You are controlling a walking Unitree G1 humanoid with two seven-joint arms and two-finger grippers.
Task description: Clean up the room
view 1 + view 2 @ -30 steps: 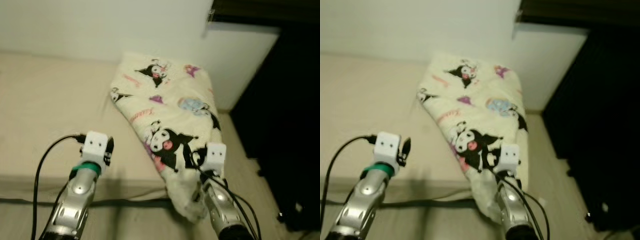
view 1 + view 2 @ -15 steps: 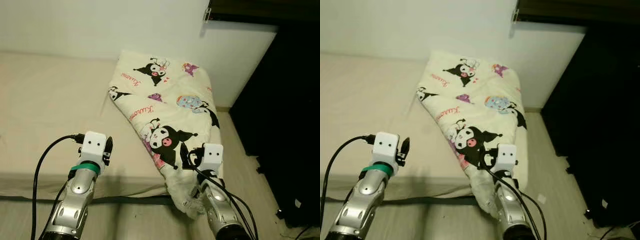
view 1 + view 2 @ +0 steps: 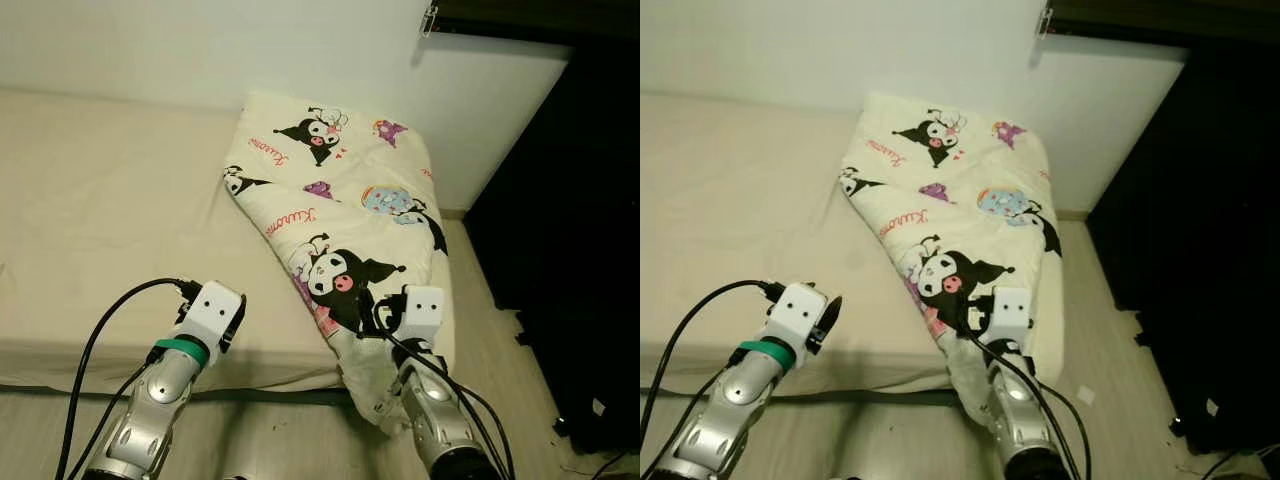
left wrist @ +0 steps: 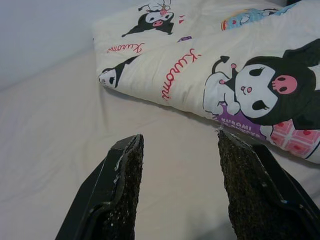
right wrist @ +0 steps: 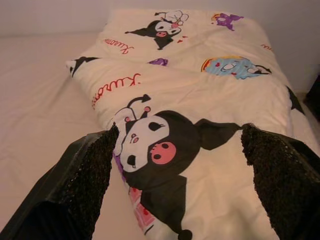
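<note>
Both pairs of fingers are spread wide and hold nothing, the right gripper [image 5: 175, 175] poised well above the near end of the cartoon-print blanket [image 3: 345, 215], which lies bunched ahead, while the left gripper [image 4: 177, 170] hovers over bare mattress [image 3: 110, 220] beside its edge, likely readying a grab.

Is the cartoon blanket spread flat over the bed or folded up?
Folded: the blanket lies doubled on the bed's right side, one corner hanging off.
</note>
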